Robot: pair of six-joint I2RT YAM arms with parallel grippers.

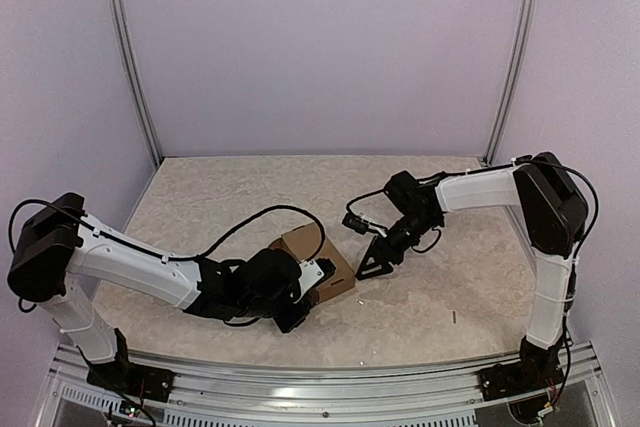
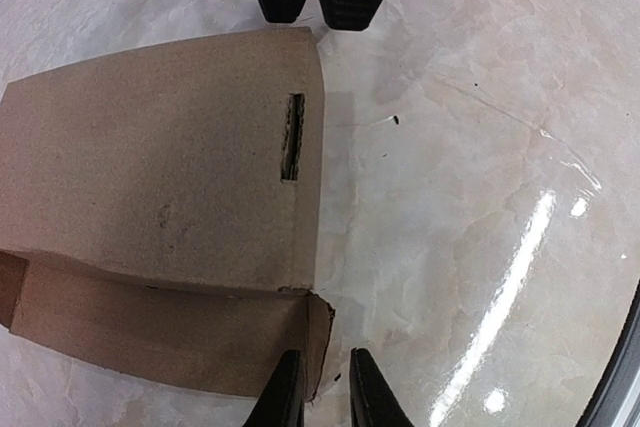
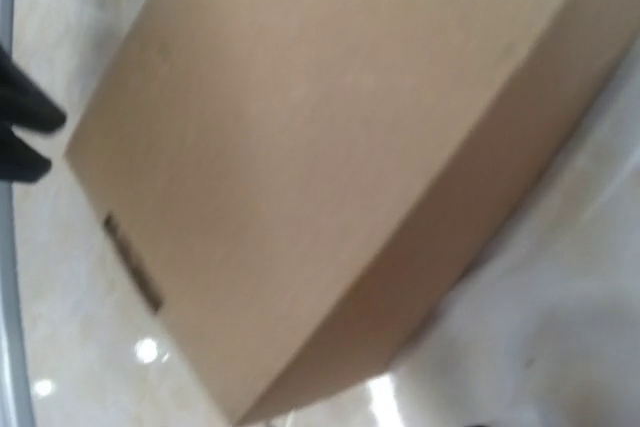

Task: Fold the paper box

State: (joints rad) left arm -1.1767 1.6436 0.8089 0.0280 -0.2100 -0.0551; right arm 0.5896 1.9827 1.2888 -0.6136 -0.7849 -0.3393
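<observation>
The paper box [image 1: 318, 249] lies partly open and flat on the table between the two arms. In the left wrist view it is a plain brown box [image 2: 160, 187] with a narrow slot [image 2: 292, 137] in its top. My left gripper [image 2: 325, 392] sits at the box's near corner, its fingers a little apart. The corner's torn edge lies in the gap, and the right finger [image 2: 370, 397] stands off it. My right gripper [image 1: 370, 269] hovers just beyond the box's far right edge, open and empty. The right wrist view is filled by the blurred box [image 3: 300, 147]; its own fingers show at the left edge.
The marbled tabletop [image 1: 450, 287] runs around the box, with pale walls on three sides and a metal rail [image 1: 300, 387] along the near edge. A black cable [image 1: 270, 215] loops over the table behind the left arm.
</observation>
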